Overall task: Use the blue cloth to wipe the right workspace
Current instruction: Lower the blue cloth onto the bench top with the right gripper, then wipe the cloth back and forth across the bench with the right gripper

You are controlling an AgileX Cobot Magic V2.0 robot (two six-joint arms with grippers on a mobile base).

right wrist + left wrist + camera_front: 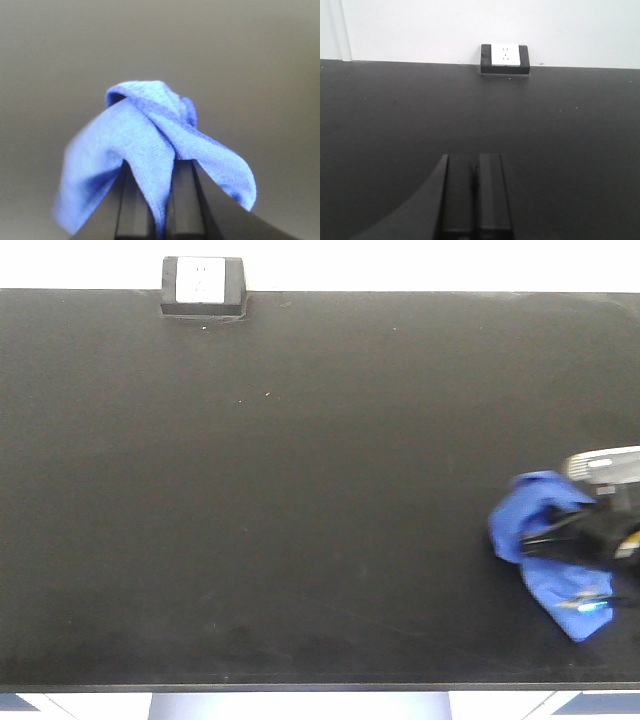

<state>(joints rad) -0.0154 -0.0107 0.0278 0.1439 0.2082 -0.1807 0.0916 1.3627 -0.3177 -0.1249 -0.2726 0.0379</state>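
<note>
Two fingers [131,205] pinching blue cloth [150,135], right arm [608,464] low over table [300,490]

Black worktop [300,490] set against a white wall [420,25]
The wide, matte worktop is bounded at its far edge by the plain wall. A black socket box [203,286] with a white face is set on that far edge, against the wall. The surface is evenly lit, and faint specks are scattered on it.

Even soft light, blown-out white wall [420,262], matte dark table [300,490], blurred edges on blue cloth [145,145].
</note>
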